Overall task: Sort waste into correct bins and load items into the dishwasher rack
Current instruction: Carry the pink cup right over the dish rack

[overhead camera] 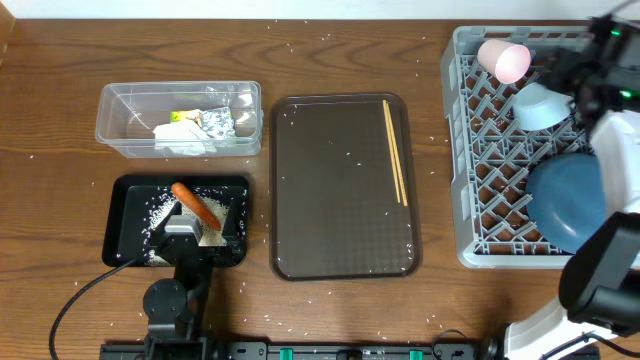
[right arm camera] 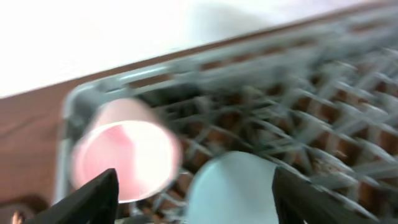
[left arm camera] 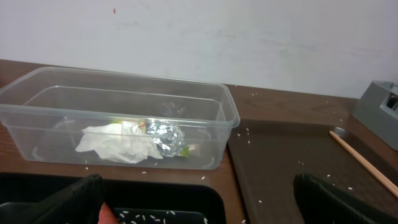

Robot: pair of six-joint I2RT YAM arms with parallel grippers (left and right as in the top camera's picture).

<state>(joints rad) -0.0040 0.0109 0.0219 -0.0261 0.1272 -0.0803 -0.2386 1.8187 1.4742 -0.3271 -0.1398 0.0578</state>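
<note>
Fingers of right gripper (right arm camera: 194, 186) and left gripper (left arm camera: 199, 193) are seen parted, nothing gripped. Grey dishwasher rack (overhead camera: 464, 150) is loaded with dark-blue plate (overhead camera: 565, 200), light-blue cup (right arm camera: 230, 186), and pinkish cup (overhead camera: 505, 58). Black tray (overhead camera: 125, 225), carrot (overhead camera: 196, 206) inside, is found under the left gripper.

A: What kind of place is this?

B: It looks like a robot lab set up to look like a kitchen.

A: How can you tell?

B: A robot arm (overhead camera: 172, 298) stands at the edge of a wooden table (overhead camera: 330, 30), with a black cable (overhead camera: 75, 300) running from it. A second arm (overhead camera: 615, 170) is at the other side.

A: And the kitchen part?

B: A grey dishwasher rack (overhead camera: 470, 200) sits right on the table, next to a brown tray (overhead camera: 340, 200), and rice grains (left arm camera: 246, 132) are spilled all over the wood. Behind it all is only a plain white wall (left arm camera: 249, 37)
</note>
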